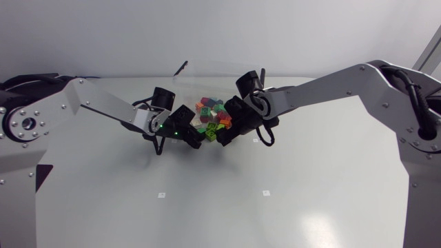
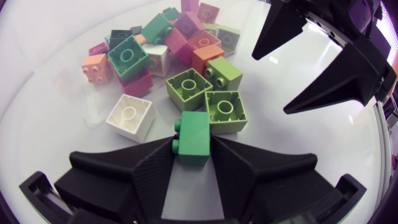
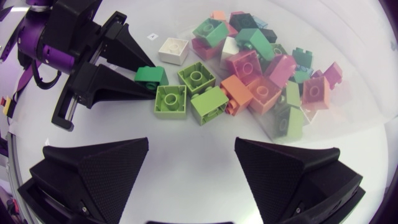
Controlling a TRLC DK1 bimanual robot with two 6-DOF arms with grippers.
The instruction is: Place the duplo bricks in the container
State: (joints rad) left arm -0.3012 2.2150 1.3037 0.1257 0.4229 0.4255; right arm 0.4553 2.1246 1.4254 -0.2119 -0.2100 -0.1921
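Note:
A heap of coloured duplo bricks point(image 1: 210, 114) lies at the table's middle, between my two grippers. My left gripper point(image 2: 191, 149) is shut on a dark green brick point(image 2: 194, 127), which rests low over the table at the heap's near edge. Just ahead of it are three light green bricks point(image 2: 188, 87) and a white brick point(image 2: 130, 117). In the right wrist view the same dark green brick point(image 3: 151, 76) shows between the left fingers point(image 3: 118, 43). My right gripper point(image 3: 191, 146) stands open and holds nothing, facing the heap point(image 3: 261, 68) from the other side. A clear container point(image 1: 196, 74) barely shows around the heap's far part.
Both arms come in low from the sides and their grippers point(image 1: 224, 134) nearly meet at the heap. Small marks point(image 1: 161, 195) dot the white table in front. The right gripper's fingers point(image 2: 280, 28) hang close beside the light green bricks.

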